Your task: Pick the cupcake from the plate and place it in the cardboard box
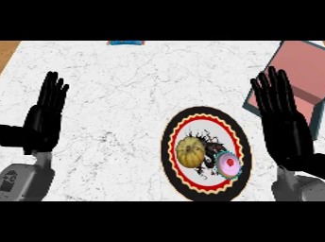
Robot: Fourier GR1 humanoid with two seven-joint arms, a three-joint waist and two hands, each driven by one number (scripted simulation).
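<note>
I see the cardboard box cut off at the counter's far right corner, pink inside with teal walls, my right hand covering part of its near side. A blue item at the far edge is mostly cropped; I can't identify it. No readable writing. The white marbled counter carries a round plate, black rim with a red scalloped band, near its front edge. The cupcake, pink-topped, sits on the plate's right side beside a yellow ribbed pumpkin. Both hands are released, fingers straight; left hand is by the left edge
</note>
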